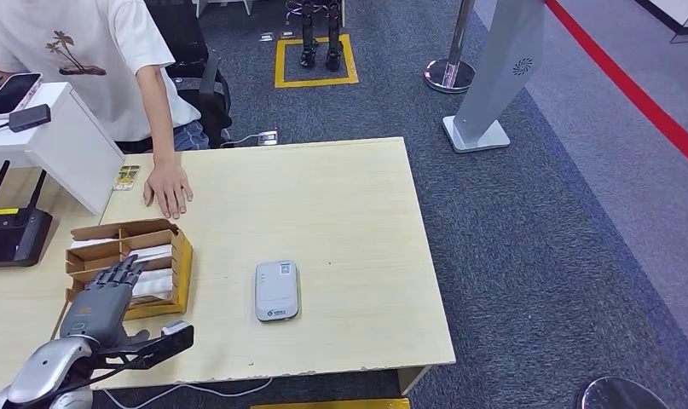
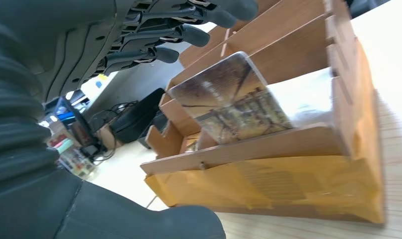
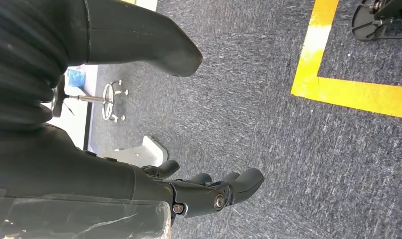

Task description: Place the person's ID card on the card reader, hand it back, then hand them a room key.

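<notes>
A grey-white card reader (image 1: 277, 290) lies flat near the table's front edge with nothing on it. To its left stands a wooden card box (image 1: 180, 256) with slots of white cards. My left hand (image 1: 101, 300) hovers over the box's near end, fingers spread and empty. In the left wrist view a picture-printed key card (image 2: 233, 104) stands tilted in a slot of the box (image 2: 308, 186), between my fingers (image 2: 189, 35) and thumb (image 2: 154, 224), untouched. A person's hand (image 1: 168, 189) rests flat on the table's far left. My right hand (image 3: 208, 191) hangs over the carpet, holding nothing.
A small printed card (image 1: 127, 177) lies on the table by the person's hand. A black router (image 1: 12, 234) and a white stand (image 1: 63, 145) with a phone (image 1: 12, 92) are at the left. A chair stands behind the person; carpet, a grey post base (image 1: 476, 135) lie beyond.
</notes>
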